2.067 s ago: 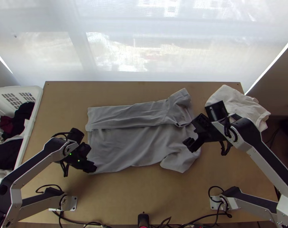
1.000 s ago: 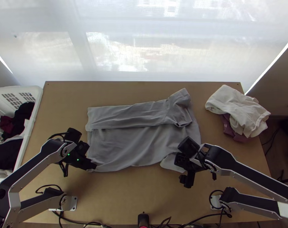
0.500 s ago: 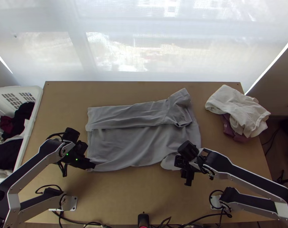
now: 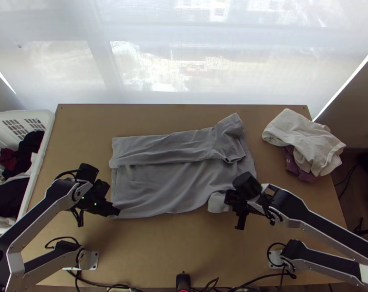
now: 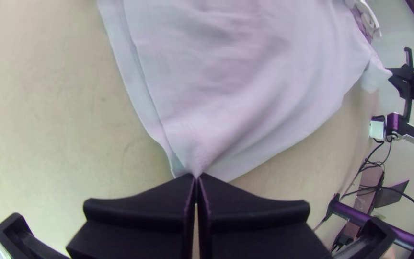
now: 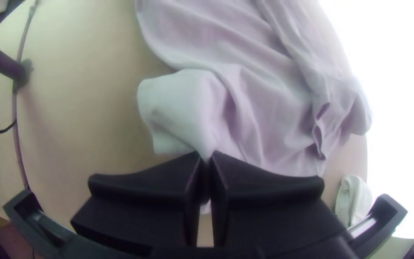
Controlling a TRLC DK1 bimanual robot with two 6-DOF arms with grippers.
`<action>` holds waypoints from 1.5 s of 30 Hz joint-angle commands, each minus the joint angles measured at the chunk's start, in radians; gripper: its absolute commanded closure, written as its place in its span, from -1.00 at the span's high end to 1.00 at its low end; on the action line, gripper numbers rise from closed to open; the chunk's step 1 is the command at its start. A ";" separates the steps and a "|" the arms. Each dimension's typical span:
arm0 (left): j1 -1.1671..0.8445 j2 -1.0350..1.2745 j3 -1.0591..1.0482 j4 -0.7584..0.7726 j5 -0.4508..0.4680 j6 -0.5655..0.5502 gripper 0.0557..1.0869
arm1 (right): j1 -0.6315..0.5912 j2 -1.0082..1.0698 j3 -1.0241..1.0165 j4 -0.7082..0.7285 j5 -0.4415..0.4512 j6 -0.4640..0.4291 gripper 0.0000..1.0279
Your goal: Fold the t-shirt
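Aslant, the left hand (image 4: 116, 212) and right hand (image 4: 240, 226) each pinch the t-shirt's (image 4: 166, 187) near edge.

T-shirt (image 4: 164, 185): plain grey, flat on table (image 4: 159, 253), mid-area, hem towards robot's left, sleeve end towards right. 1 lengthwise fold: far side turned in over body, lightly wrinkled. 1 sleeve (image 4: 228, 127) on the folded strip, angled out at far right corner; other sleeve (image 4: 218, 203) on near side. Pinched at 2 places: near hem corner in left gripper (image 4: 117, 212), cloth by near sleeve in right gripper (image 4: 236, 207), creases running from both grips.
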 commanded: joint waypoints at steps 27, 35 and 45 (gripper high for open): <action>0.189 0.124 0.440 -0.013 0.001 0.071 -0.94 | -0.434 0.343 0.520 0.004 -0.149 -0.003 -0.95; 0.212 0.284 0.620 0.030 0.001 0.057 -0.94 | -0.498 0.504 0.670 0.035 -0.164 0.003 -0.95; 0.216 0.463 0.799 0.051 -0.014 0.054 -0.93 | -0.543 0.688 0.856 0.038 -0.167 0.009 -0.95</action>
